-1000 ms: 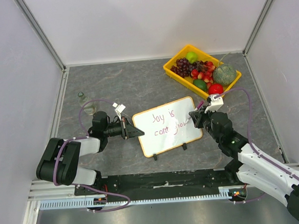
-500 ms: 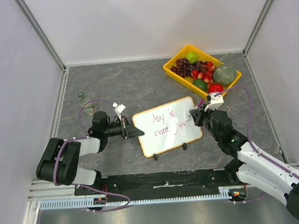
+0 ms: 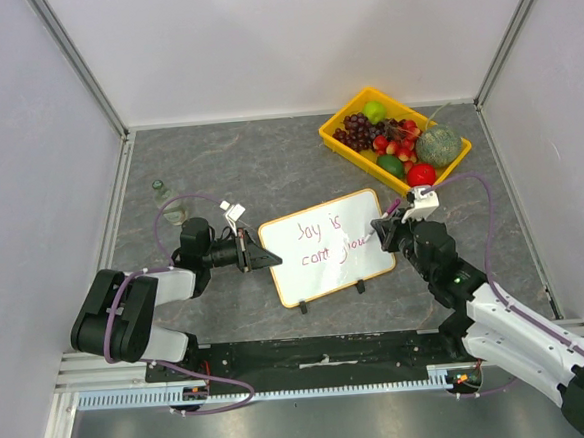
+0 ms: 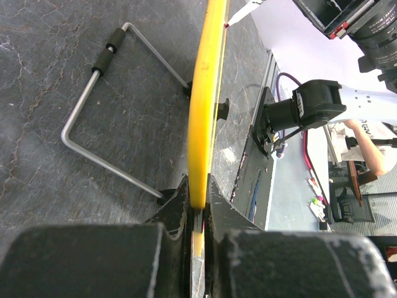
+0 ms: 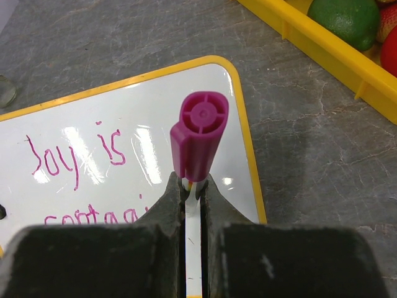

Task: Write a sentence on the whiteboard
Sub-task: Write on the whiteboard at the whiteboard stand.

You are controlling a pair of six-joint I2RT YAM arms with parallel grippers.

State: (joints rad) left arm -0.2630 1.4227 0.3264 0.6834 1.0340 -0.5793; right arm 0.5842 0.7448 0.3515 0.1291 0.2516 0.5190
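The whiteboard stands tilted on the grey table, with a thin yellow-tan frame and black feet. The sentence is in pinkish-red, "Joy is" above an unfinished "contagious". My left gripper is shut on the board's left edge. In the left wrist view the yellow frame edge runs up from between the fingers. My right gripper is shut on a white marker with a magenta cap end, over the board's right end. The marker tip is hidden in the right wrist view.
A yellow tray of fruit stands at the back right, and its rim lies close to the board's right corner. A small glass bottle stands at the left. The board's wire stand rests on the table behind it.
My right gripper with the marker has shifted slightly at the right end of the second line. The left gripper and the board have not moved.
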